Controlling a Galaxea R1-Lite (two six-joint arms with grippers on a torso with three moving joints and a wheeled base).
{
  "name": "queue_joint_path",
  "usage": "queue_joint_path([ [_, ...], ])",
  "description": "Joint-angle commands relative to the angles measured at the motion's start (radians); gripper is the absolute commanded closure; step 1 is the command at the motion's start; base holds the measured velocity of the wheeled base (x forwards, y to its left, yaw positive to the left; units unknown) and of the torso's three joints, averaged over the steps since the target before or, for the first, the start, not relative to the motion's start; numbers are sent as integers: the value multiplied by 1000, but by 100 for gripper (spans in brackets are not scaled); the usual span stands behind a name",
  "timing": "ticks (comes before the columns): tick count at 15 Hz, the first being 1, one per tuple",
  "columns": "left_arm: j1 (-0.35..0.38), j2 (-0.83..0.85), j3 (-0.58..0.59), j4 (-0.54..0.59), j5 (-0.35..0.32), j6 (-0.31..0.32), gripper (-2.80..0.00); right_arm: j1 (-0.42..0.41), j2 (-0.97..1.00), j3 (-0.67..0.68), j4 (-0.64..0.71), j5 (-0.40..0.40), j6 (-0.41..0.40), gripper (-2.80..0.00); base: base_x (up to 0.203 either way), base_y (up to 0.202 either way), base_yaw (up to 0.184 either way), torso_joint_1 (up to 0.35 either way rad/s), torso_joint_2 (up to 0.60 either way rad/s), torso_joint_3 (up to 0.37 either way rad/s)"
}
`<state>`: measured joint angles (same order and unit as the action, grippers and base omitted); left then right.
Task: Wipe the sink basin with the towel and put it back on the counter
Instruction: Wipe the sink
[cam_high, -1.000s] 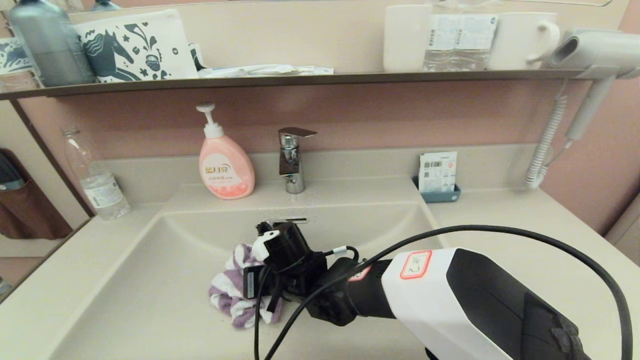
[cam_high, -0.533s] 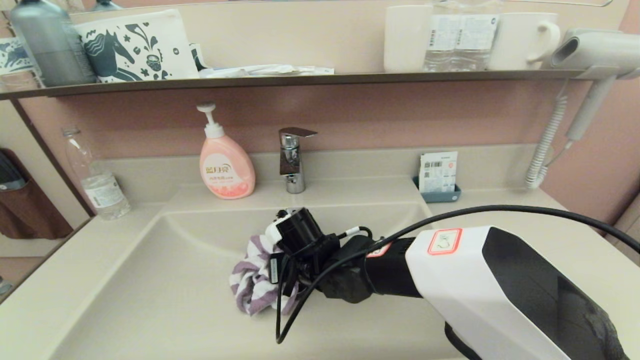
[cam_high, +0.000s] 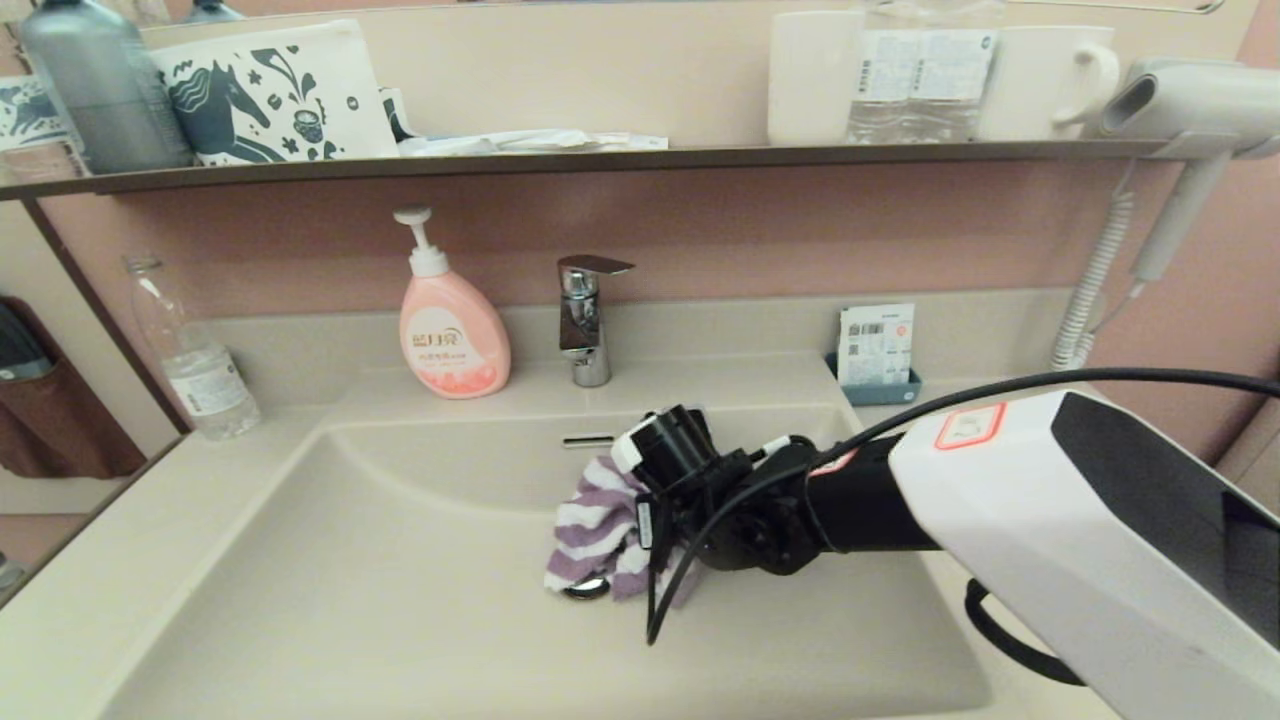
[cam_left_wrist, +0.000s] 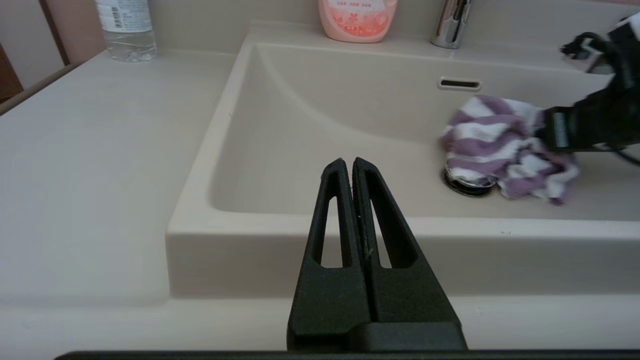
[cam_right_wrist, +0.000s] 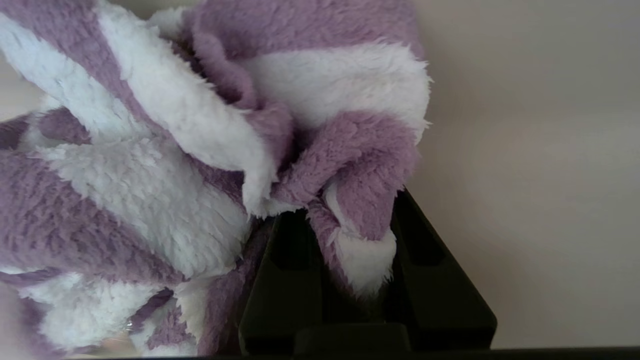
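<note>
A purple-and-white striped towel is bunched up on the floor of the cream sink basin, lying over the chrome drain plug. My right gripper is shut on the towel, its fingers hidden in the fabric in the head view. The overflow slot shows just behind the towel. In the left wrist view the towel half covers the drain plug. My left gripper hangs shut and empty before the basin's front edge, out of the head view. The counter runs on both sides.
A chrome tap and a pink soap bottle stand behind the basin. A clear water bottle is on the left counter, a small blue card holder on the right. A hair dryer hangs at the right wall.
My right gripper has dragged the towel to the right and a little toward the back of the basin, from left of centre onto the drain plug. The left gripper's earlier state is not shown.
</note>
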<state>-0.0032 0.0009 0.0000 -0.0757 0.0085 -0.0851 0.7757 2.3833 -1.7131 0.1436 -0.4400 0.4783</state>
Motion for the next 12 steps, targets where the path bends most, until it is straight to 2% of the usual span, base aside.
queue_joint_path([
  [1, 0, 1, 0, -1, 1, -1, 0, -24, -87, 56, 66, -2, 9, 0, 0, 0, 0, 0, 0, 0],
  [3, 0, 1, 0, -1, 1, -1, 0, -37, -114, 73, 244, 0, 41, 0, 0, 0, 0, 0, 0, 0],
  [5, 0, 1, 0, -1, 1, -1, 0, -34, -125, 58, 492, 27, 103, 0, 0, 0, 0, 0, 0, 0],
  [9, 0, 1, 0, -2, 1, -1, 0, -2, -76, -128, 905, 275, 195, 0, 0, 0, 0, 0, 0, 0],
  [11, 0, 1, 0, -1, 1, -1, 0, 22, 9, -226, 985, 330, 230, 0, 0, 0, 0, 0, 0, 0],
  [12, 0, 1, 0, -1, 1, -1, 0, 38, 28, -246, 993, 391, 238, 0, 0, 0, 0, 0, 0, 0],
])
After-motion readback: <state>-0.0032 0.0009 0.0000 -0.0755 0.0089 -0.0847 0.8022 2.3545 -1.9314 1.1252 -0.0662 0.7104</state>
